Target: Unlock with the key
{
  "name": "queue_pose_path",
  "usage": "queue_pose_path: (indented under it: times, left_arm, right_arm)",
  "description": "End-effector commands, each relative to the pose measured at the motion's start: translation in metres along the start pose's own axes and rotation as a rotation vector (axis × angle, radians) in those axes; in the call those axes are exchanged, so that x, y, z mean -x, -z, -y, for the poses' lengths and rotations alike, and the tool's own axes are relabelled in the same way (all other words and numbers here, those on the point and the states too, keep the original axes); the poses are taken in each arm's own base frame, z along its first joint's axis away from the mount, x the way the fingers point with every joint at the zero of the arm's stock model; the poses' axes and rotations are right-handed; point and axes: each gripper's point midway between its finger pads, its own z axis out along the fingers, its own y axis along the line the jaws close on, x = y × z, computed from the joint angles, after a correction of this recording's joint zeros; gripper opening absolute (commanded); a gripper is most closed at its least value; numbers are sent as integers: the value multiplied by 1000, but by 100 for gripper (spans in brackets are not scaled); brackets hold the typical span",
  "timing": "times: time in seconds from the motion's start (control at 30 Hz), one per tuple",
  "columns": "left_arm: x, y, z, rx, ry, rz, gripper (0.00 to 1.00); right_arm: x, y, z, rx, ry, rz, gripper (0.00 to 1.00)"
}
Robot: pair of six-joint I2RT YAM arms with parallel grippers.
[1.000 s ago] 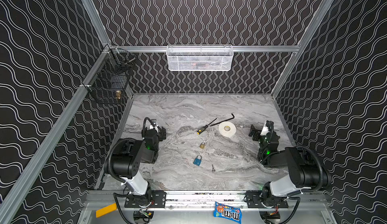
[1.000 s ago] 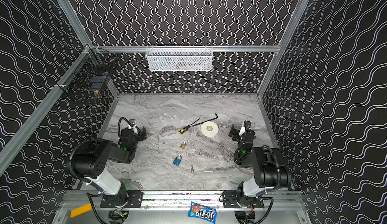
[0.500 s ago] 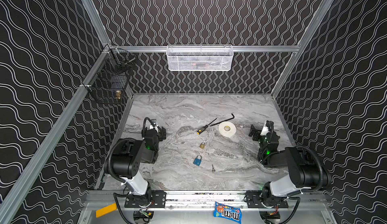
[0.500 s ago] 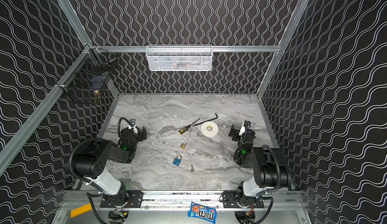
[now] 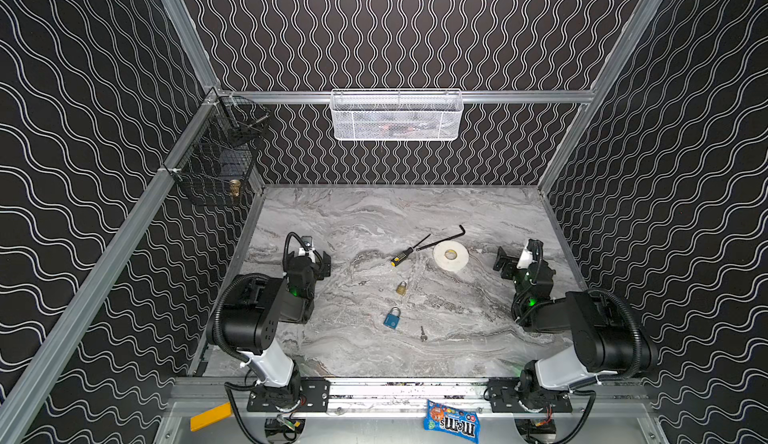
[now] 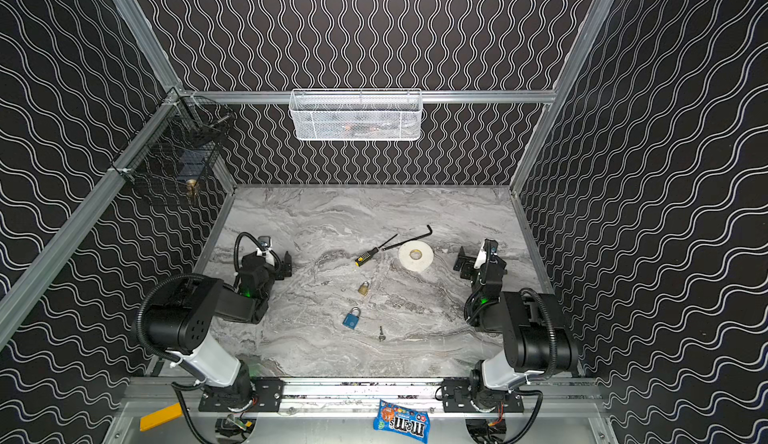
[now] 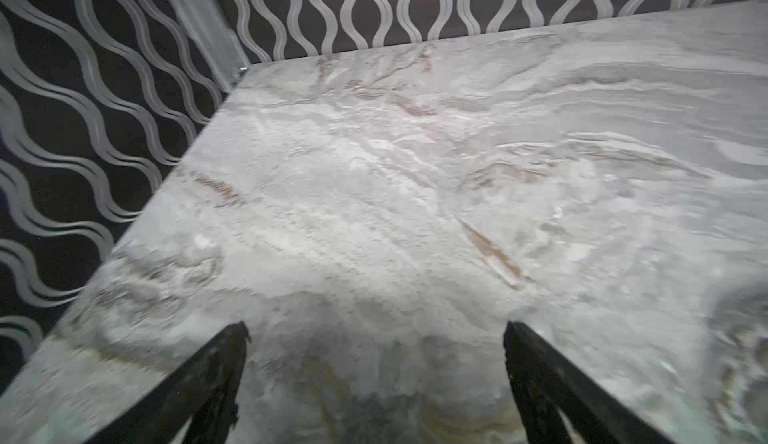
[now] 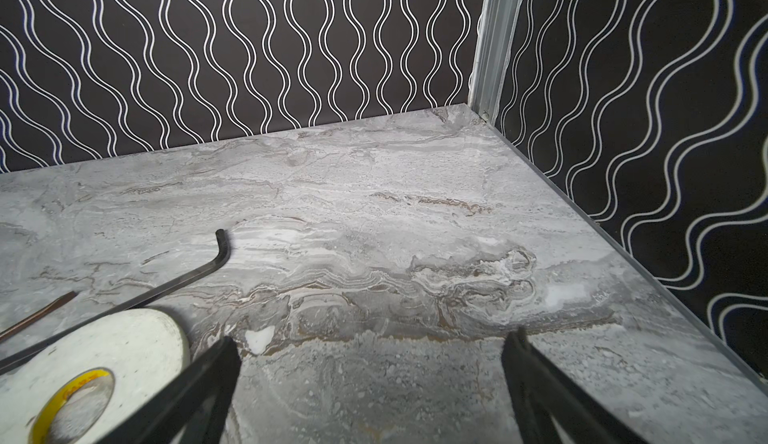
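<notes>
The small dark key (image 5: 423,333) (image 6: 381,333) lies flat on the marble table near its front middle. A blue padlock (image 5: 392,318) (image 6: 351,318) lies just left of it, and a brass padlock (image 5: 401,288) (image 6: 363,288) a little farther back. My left gripper (image 5: 316,255) (image 7: 376,334) rests low at the table's left side, open, with only bare marble between its fingers. My right gripper (image 5: 509,261) (image 8: 372,346) rests low at the right side, also open and empty. Both stand well away from the key and the padlocks, which neither wrist view shows.
A black-and-yellow screwdriver (image 5: 402,256), a long black hex key (image 5: 446,236) (image 8: 183,273) and a white tape roll (image 5: 450,256) (image 8: 95,363) lie behind the padlocks. A white mesh basket (image 5: 396,116) hangs on the back wall, a black wire basket (image 5: 220,159) on the left.
</notes>
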Motion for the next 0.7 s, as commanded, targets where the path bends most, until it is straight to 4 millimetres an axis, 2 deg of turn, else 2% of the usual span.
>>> queue_pose_path:
  times: [0.0,0.13,0.33,0.5,0.6,0.67]
  left_arm:
    - [10,-1,4,-26,-25,37,99]
    - [15,2,-2,2,-12,47,99]
    - [30,18,-2,-19,-10,91,99]
    - [52,34,-21,56,44,104,99]
    - [67,48,-27,63,88,97,99]
    - [78,59,-28,46,120,118,99]
  right_arm:
    - [14,1,-2,11,1,58,99]
    - [17,4,-5,25,2,73,99]
    - [29,9,-2,7,-3,69,99]
    - [46,15,1,-18,-38,56,99]
    - [64,22,7,-53,-149,75,99]
    - [72,25,4,-34,-206,58,99]
